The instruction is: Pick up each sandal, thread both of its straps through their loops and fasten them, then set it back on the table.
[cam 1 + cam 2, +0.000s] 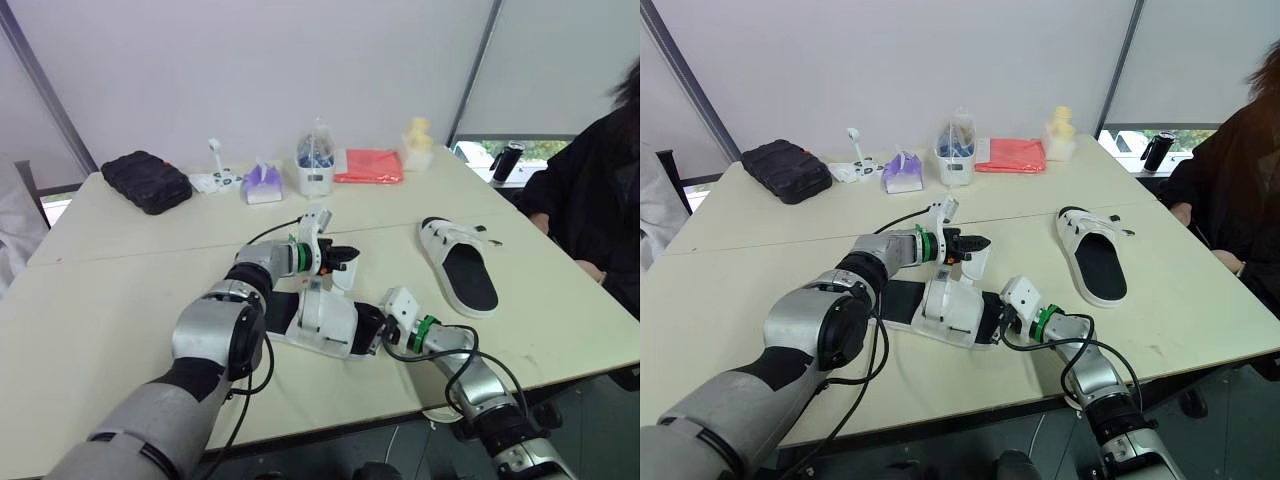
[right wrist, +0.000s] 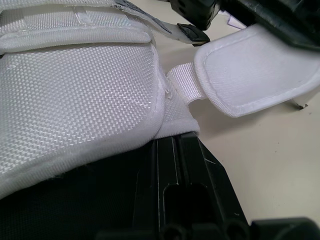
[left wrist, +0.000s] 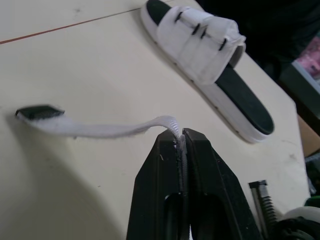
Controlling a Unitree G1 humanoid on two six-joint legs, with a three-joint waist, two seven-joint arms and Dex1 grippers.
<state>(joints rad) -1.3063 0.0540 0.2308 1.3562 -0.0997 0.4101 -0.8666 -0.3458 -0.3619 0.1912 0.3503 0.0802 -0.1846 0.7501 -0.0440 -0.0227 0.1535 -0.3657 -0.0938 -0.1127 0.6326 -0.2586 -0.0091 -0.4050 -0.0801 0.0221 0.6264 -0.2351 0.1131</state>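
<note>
**A:** What lay at the far left of the surface?

**B:** A black pouch, near the back edge. A purple tissue pack and a red cloth sat along that edge to its right.

**A:** And the left fingers?

**B:** They were pressed together on a white strap, pinching it just past their tips. The strap's black tip hung free above the surface.

**A:** Which sandal did the strap belong to?

**B:** The near sandal, which lay on the surface close to the front edge. Its white upper faced up and one flap stood open.

**A:** And the right fingers?

**B:** They were closed on the edge of that sandal's white upper, on the side away from the left arm.

**A:** Where was the other one?

**B:** The second sandal rested sole down, well apart to the right. Its straps stuck out loose to the right of the upper.

**A:** Anything beyond it?

**B:** A person in black sat at the right end.
</note>
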